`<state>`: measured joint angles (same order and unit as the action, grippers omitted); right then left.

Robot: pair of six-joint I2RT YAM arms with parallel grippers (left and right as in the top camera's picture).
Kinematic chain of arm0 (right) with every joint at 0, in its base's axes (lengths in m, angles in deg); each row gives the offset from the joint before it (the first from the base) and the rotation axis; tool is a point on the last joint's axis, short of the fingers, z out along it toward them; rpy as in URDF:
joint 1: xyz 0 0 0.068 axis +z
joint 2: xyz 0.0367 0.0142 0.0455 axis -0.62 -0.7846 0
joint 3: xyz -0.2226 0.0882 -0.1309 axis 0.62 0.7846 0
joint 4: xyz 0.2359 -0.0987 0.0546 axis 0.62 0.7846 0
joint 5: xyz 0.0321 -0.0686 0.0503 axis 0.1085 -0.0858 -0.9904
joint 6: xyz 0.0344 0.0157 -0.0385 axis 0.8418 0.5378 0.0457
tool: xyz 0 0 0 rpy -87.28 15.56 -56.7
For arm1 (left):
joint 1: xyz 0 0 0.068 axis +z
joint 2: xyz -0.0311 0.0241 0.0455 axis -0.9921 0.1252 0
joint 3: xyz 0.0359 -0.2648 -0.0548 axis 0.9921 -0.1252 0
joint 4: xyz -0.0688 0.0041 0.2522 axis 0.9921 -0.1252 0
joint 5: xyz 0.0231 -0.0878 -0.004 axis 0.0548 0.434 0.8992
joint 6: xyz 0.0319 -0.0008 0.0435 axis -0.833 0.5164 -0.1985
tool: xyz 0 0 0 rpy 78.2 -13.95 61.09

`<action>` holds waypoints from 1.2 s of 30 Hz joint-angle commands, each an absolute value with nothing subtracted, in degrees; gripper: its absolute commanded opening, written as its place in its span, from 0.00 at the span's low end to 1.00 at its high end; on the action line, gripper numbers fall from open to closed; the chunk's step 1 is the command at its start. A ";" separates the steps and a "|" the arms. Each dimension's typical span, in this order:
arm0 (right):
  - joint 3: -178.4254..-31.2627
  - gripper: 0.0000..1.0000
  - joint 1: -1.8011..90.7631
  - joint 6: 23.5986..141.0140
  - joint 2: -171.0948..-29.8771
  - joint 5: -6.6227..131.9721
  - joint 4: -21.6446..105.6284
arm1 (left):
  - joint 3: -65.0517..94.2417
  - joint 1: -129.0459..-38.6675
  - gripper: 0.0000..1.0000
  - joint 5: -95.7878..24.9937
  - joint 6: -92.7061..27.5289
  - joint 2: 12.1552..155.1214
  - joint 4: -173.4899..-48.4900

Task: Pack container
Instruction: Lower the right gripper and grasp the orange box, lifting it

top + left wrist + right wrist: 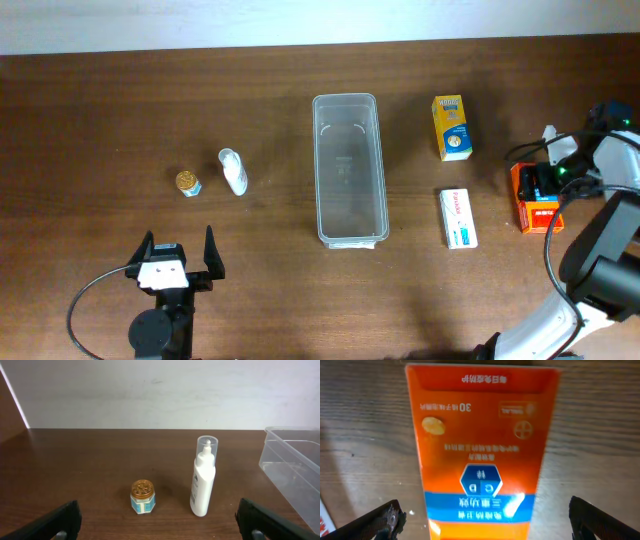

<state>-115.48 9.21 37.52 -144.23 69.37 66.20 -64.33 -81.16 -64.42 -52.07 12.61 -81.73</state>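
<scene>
The right fingers (382, 520) are spread open, empty, over the orange box (480, 435); its long sides should be straddled squarely before closing. The left fingers (60, 520) are likewise open.

One clear plastic container (318, 170). Three small boxes: one yellow box (451, 127), one white box (458, 218), one orange box (540, 212). One white bottle (233, 171). One gold-lidded jar (188, 183).

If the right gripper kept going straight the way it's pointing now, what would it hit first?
Most likely the orange box, centered between the right gripper's open jaws; the distance is unclear.
</scene>
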 commanded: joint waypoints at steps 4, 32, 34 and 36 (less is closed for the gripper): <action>-115.13 0.98 9.08 39.03 -147.90 68.30 65.91 | -64.75 -80.87 0.99 -63.64 -51.72 12.29 -81.58; -115.13 0.88 9.08 42.96 -151.23 69.22 64.41 | -64.75 -80.87 0.99 -63.61 -51.72 12.29 -81.58; -115.13 0.84 9.08 43.97 -151.23 69.96 64.41 | -64.75 -80.87 0.99 -63.64 -51.72 12.29 -81.58; -115.15 0.79 9.08 44.10 -151.23 69.92 64.43 | -64.75 -80.87 0.99 -63.64 -51.70 12.29 -81.58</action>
<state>-115.48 9.21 42.72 -150.07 69.64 64.38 -64.33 -81.16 -64.44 -52.07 12.61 -81.73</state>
